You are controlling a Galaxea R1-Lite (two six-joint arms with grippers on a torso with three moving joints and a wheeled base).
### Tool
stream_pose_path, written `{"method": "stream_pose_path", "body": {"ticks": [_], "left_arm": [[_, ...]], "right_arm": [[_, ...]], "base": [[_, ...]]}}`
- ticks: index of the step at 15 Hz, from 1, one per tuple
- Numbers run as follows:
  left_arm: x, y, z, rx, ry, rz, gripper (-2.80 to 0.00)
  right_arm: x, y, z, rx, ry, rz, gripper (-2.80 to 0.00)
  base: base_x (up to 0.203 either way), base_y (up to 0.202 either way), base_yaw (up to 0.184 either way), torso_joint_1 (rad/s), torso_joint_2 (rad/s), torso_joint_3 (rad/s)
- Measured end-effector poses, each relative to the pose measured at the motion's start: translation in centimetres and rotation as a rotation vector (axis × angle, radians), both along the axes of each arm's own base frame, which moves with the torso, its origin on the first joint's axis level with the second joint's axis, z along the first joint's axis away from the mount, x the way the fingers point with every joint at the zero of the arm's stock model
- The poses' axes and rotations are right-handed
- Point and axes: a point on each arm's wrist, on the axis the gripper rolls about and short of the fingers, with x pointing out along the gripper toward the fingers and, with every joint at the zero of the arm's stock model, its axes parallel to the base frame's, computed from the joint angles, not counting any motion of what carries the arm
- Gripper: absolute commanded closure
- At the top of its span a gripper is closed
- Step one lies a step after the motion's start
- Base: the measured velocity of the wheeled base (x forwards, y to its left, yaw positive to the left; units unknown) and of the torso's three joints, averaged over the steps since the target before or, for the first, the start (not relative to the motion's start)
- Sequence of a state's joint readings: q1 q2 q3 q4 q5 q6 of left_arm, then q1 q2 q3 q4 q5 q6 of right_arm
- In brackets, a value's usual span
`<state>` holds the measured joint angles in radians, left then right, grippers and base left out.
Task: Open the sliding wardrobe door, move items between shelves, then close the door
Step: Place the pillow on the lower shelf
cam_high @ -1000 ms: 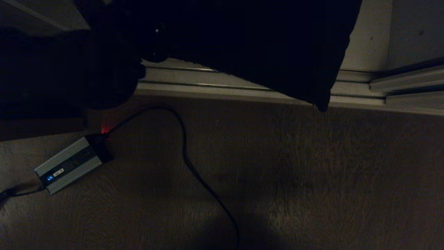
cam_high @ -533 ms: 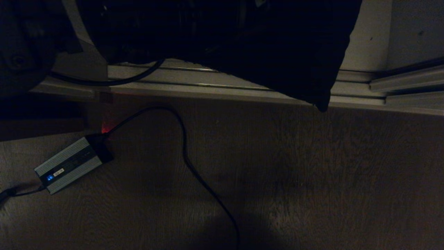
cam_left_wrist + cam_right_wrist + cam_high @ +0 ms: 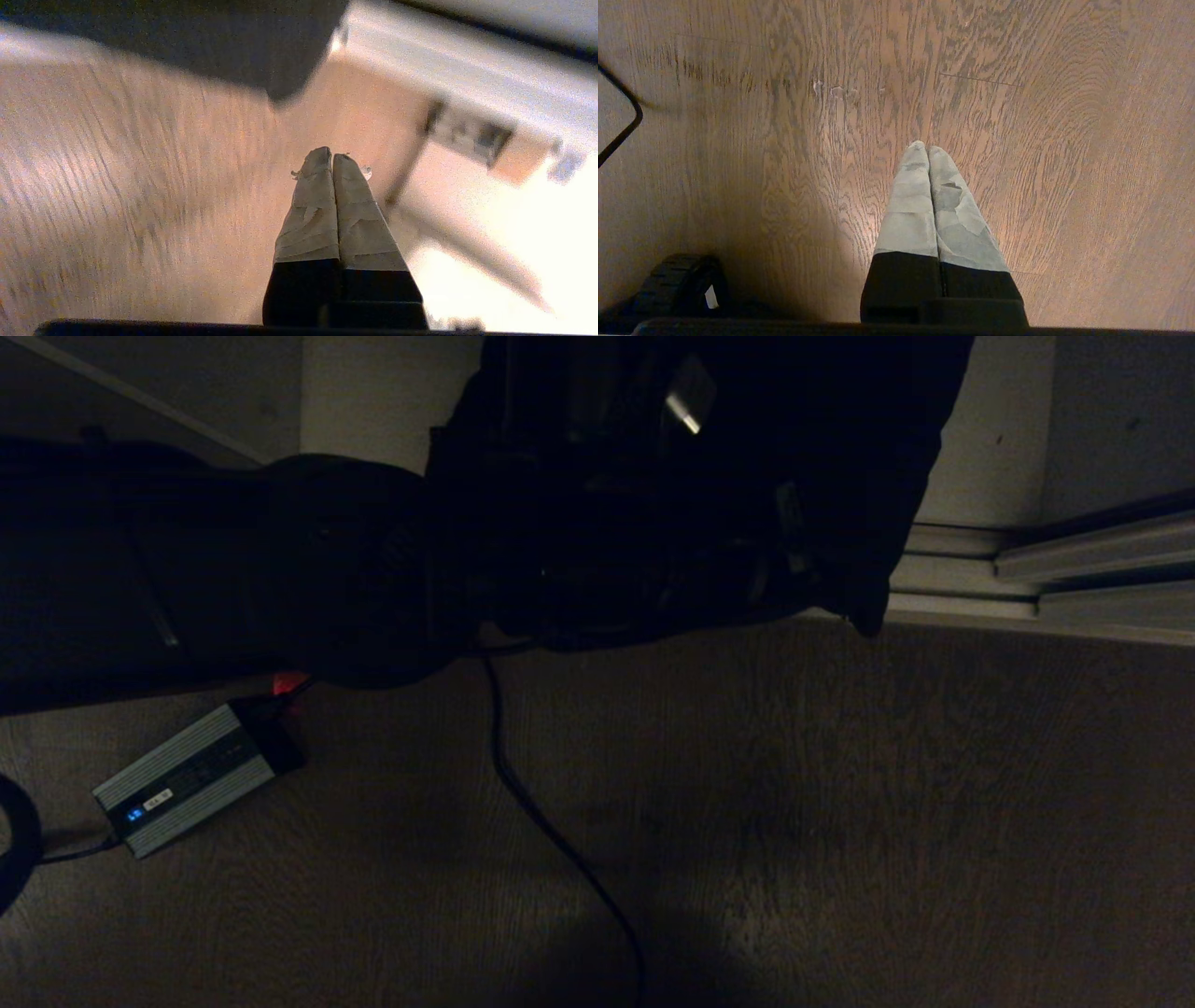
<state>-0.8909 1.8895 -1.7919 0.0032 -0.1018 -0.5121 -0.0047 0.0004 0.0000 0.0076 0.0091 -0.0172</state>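
A dark cushion [image 3: 896,457] hangs over the floor track at the top of the head view, one corner pointing down; its pattern cannot be made out. My left arm [image 3: 355,569] reaches across in front of it from the left. In the left wrist view my left gripper [image 3: 331,156] is shut and empty over the wooden floor, and the cushion's dark corner [image 3: 280,88] lies beyond its tips, apart from them. My right gripper [image 3: 927,147] is shut and empty, pointing at bare floor. A grey panel with a light metal rail, apparently the sliding wardrobe door [image 3: 1125,420], stands at far right. The shelves are hidden.
A ribbed metal floor track [image 3: 962,602] runs along the wardrobe's foot. A small silver box [image 3: 187,779] lies on the wood floor at left, its black cable [image 3: 541,821] curling across the middle. A black wheel [image 3: 682,280] shows in the right wrist view.
My left arm has swung rightward across the cushion's front, now covering much of the track. The cushion, box and cable have stayed put.
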Motion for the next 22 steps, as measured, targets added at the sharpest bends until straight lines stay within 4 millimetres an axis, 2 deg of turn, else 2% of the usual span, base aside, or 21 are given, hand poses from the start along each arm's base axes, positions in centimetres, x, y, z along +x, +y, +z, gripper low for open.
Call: {"method": "stream_pose_path", "body": {"ticks": [3, 6, 12, 17, 20, 22], "left_arm": [[-0.2, -0.1, -1.2, 0.079, 0.055, -0.1, 0.0], [0.4, -0.8, -2.5, 0.166, -0.004, -0.115, 0.0], [3.9, -3.9, -5.0, 0.312, -0.188, 0.103, 0.0], [6.1, -5.9, -4.6, 0.136, -0.457, 0.31, 0.0], [6.2, -6.3, -3.4, 0.049, -0.665, 0.416, 0.0], [6.5, -6.5, -3.7, 0.063, -0.758, 0.455, 0.0]], "right_arm": [[0.0, 0.0, 0.0, 0.0, 0.0, 0.0, 0.0], [0.0, 0.0, 0.0, 0.0, 0.0, 0.0, 0.0], [0.0, 0.0, 0.0, 0.0, 0.0, 0.0, 0.0], [0.0, 0.0, 0.0, 0.0, 0.0, 0.0, 0.0], [0.0, 0.0, 0.0, 0.0, 0.0, 0.0, 0.0], [0.0, 0.0, 0.0, 0.0, 0.0, 0.0, 0.0]], "base": [[0.0, 0.0, 0.0, 0.0, 0.0, 0.0], [0.0, 0.0, 0.0, 0.0, 0.0, 0.0], [0.0, 0.0, 0.0, 0.0, 0.0, 0.0], [0.0, 0.0, 0.0, 0.0, 0.0, 0.0], [0.0, 0.0, 0.0, 0.0, 0.0, 0.0], [0.0, 0.0, 0.0, 0.0, 0.0, 0.0]]}}
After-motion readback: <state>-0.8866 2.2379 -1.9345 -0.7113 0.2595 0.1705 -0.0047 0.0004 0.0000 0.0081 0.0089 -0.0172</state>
